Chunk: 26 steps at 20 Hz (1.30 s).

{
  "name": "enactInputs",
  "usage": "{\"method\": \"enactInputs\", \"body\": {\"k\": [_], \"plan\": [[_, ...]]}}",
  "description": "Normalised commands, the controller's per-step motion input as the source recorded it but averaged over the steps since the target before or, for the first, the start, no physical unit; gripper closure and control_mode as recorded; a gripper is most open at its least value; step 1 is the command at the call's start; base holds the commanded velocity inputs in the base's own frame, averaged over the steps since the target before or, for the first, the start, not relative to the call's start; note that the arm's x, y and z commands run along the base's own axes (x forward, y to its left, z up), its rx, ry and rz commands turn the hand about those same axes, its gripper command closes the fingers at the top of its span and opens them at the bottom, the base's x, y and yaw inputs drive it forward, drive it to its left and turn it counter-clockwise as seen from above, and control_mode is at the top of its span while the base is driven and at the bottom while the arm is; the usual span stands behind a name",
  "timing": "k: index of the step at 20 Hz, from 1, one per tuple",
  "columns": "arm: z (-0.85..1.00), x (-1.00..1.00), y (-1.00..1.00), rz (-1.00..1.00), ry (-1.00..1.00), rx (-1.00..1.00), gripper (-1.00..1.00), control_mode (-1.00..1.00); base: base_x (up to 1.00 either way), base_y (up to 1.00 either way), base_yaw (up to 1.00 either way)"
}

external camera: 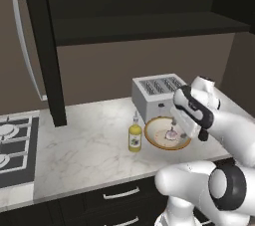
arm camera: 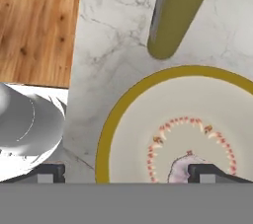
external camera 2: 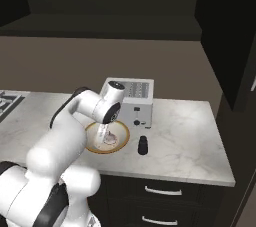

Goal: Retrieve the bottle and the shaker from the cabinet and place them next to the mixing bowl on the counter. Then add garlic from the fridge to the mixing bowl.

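Mixing bowl (external camera: 167,133): round and shallow, mustard-yellow rim, pale cream inside with a ring of small red marks around the floor. Sits on the white marble counter (external camera: 84,145), directly in front of the toaster (external camera: 156,93).
Garlic (arm camera: 179,169): small pale bulb with a pink-purple tinge, lying on the bowl floor inside the red ring. In the hand view it is just beside one fingertip, not between the 2 tips.
Bottle (external camera: 135,135): upright, yellow-olive body, narrow light cap. Stands on the counter just beside the bowl's rim, on the stove side (external camera: 15,148).
Shaker (external camera 2: 143,145): small, dark, upright cylinder with a narrower top. Stands on the counter near the bowl's rim, on the side away from the bottle, in front of the toaster.
Gripper (arm camera: 126,172): pointing down over the bowl, jaws spread wide, nothing between them. The 2 dark fingertips (arm camera: 49,172) stand far apart, 1 over the bowl's floor, 1 outside the rim.
Arm: wrist bent over the bowl in both base views, covering part of its rim.
Cabinet (external camera: 47,46): dark door edge hangs open above the counter, towards the stove.
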Motion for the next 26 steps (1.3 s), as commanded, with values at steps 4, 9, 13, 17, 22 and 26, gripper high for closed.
{"method": "enactInputs", "body": {"k": [4,9,13,17,22,26], "plan": [[0.65,-0.72,0.01,0.0,0.0,0.0,-1.0,-1.0,0.0,0.0,0.0],[0.64,-0.81,0.07,0.0,0.0,-0.02,-1.0,-1.0,0.0,0.0,0.0],[0.58,-0.88,0.1,0.0,-0.05,-0.03,-1.0,-1.0,0.0,0.0,0.0],[0.42,-0.89,0.15,0.0,-0.12,-0.05,-1.0,-1.0,0.0,0.0,0.0],[0.16,-0.85,0.01,0.0,-0.22,-0.02,-1.0,-1.0,0.0,0.0,0.0],[0.09,-0.65,0.19,0.0,-0.23,-0.04,-1.0,-1.0,0.0,0.0,0.0]]}}
